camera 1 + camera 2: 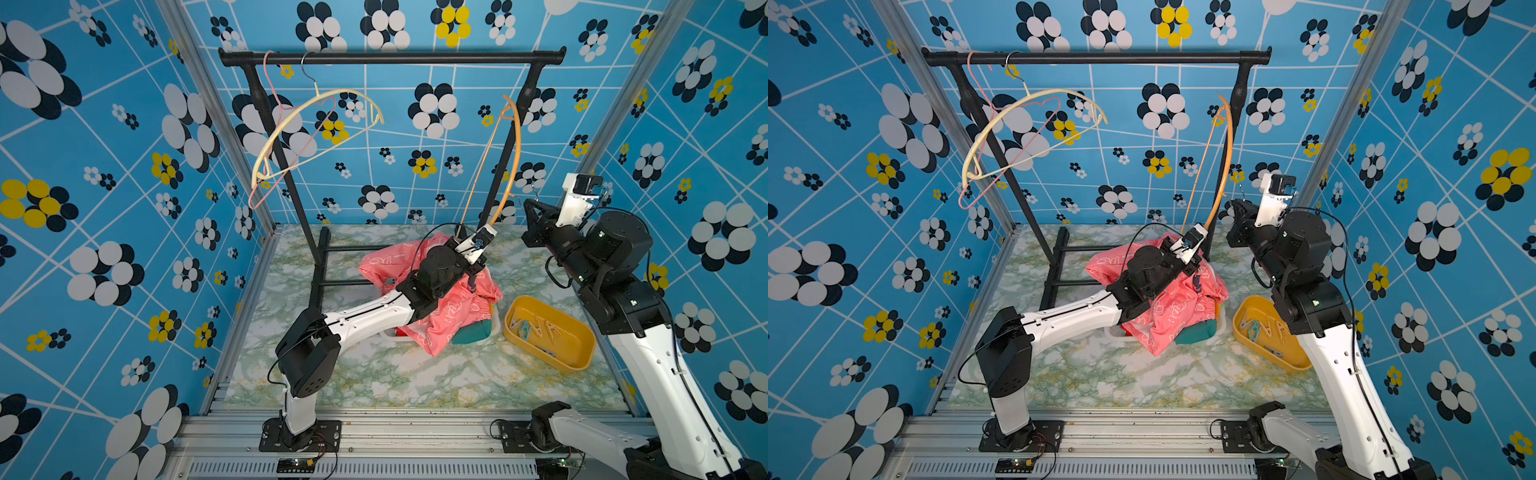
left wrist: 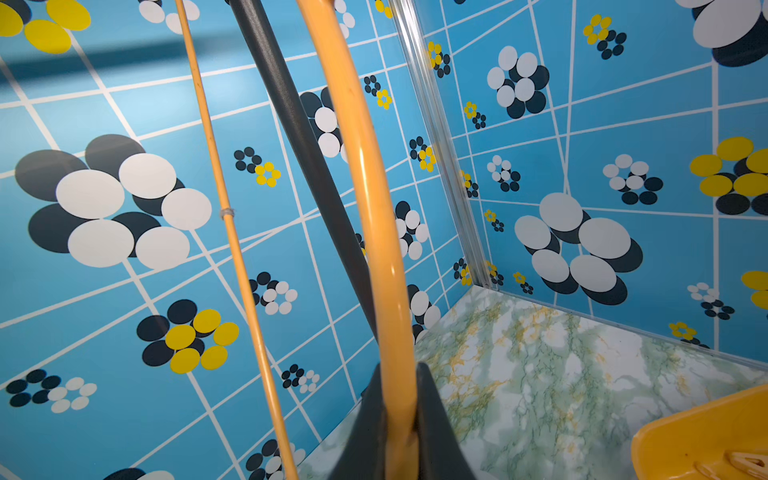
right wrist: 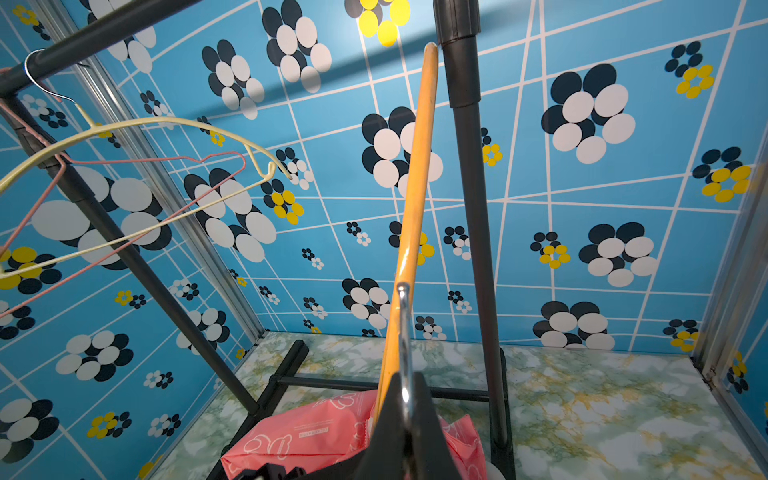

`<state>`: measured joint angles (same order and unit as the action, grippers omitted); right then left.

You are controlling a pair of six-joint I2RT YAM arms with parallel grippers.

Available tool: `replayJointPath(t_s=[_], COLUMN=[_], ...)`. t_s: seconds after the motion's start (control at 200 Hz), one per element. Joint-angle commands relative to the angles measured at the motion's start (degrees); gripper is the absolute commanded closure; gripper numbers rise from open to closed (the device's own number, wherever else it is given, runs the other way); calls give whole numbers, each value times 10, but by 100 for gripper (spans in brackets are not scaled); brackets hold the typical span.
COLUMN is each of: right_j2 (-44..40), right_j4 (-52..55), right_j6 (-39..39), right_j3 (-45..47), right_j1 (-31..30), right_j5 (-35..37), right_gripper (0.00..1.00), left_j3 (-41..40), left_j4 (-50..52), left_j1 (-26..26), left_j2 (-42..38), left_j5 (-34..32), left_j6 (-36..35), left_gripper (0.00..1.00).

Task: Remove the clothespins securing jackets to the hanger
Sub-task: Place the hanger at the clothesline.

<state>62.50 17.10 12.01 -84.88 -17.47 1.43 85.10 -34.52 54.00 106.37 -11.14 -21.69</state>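
1. Left tool point(image 2: 399, 372): jaws narrow, clamped on the lower end of the orange hanger point(image 1: 516, 137). The hanger stands nearly upright beside the rack's right post point(image 1: 505, 162).
2. Right tool point(image 3: 405, 384): jaws narrow, pinching the hanger's metal hook point(image 3: 402, 316).
3. No pins seen on this hanger. The clothespins point(image 1: 550, 330) lie in the yellow tray point(image 1: 582, 368). The jackets point(image 1: 449, 316) lie heaped in the white basket, pink uppermost, with green and red edges peeking out below. Task is not done yet.
4. Risk: two grips on one stiff frame. Arms pulling out of step would twist it or pop the thin, smooth hook loose.
5. Risk: the hanger's upper tip sits close to the post. A swing toward the rail point(image 1: 390, 58) could snag there.
6. Risk: the left arm hangs low over the heap and could drag cloth. The right arm runs just beside the tray and could knock it.
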Motion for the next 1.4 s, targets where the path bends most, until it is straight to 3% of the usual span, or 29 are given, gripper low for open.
replayJointPath(t_s=[0.0, 0.085, 0.115, 0.18, 0.425, 0.625, 0.82, 0.929, 1.064, 1.254, 1.394], right_j2=[-11, -31, -41, -69, -173, -208, -199, -197, -194, -197, -200], right_j4=[-56, -57, -61, -71, -92, -88, -76, -75, -69, -61, -59], right_j6=[-21, -31, -31, -34, -40, -44, -43, -41, -40, -38, -38], right_j3=[2, 12, 18, 34, 80, 98, 98, 102, 102, 107, 111], right_j1=[-5, -5, -5, -5, -5, -5, -5, -5, -5, -5, -5], right_j5=[-57, -55, -55, -53, -6, 24, 31, 34, 36, 48, 53], right_gripper=[65, 48, 38, 32, 28, 25, 25, 25, 25, 25, 25], left_j3=[-13, -25, -32, -45, -77, -9, 110, 149, 175, 297, 396], left_j4=[38, 56, 62, 87, 147, 191, 212, 174, 46, -123, -150], left_j1=[1, -4, -7, -13, -60, -141, -184, -236, -311, -378, -387], left_j2=[-26, -45, -54, -76, -151, -185, -163, -146, -103, 19, 94], left_j5=[18, 6, 3, 2, 9, 158, 234, 290, 378, 459, 472], left_j6=[-15, -5, 1, 19, 104, 311, 414, 530, 740, 1037, 1129], left_gripper=[100, 100, 100, 100, 100, 100, 100, 100, 100, 100, 100])
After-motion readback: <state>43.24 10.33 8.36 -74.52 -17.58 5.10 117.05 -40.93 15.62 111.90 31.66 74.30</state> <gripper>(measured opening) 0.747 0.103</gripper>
